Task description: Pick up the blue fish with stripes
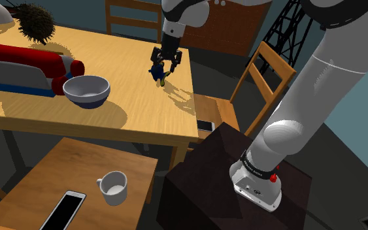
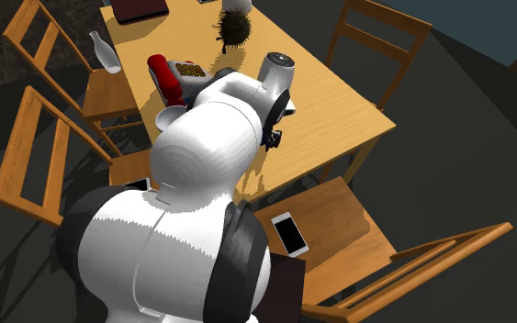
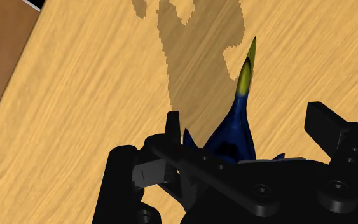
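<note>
Biggest worry here is a one-sided grab. In the wrist view the jaws of the gripper (image 3: pixel 250 124) are spread fairly wide with nothing clamped. The fish (image 3: pixel 234 130), blue with a yellow tail tip, sits between them but way off-centre: it's tucked right up by one finger (image 3: pixel 172 127), while a clear gap is left to the other (image 3: pixel 327 124). If the jaws get closed like that, the fish could be shoved sideways or twisted before it's pinched. It tapers hard toward the tail too, so it could easily be squeezed out along its length. It's also quite near the table (image 1: pixel 130 111) edge in the shoulder view, so a bad nudge might see it knocked off.

In the shoulder view the fish (image 1: pixel 157 75) is seen just below the gripper (image 1: pixel 165 65), toward the table's right end and well apart from the bowl (image 1: pixel 86 90).

Stuff that can't be made out:
- The head end is covered by the gripper body in the wrist view.
- No stripes can really be picked out.
- Whether the near finger is actually touching the fish can't be told.
- In the second exterior view the spot is mostly blocked by the arm's bulk.
</note>
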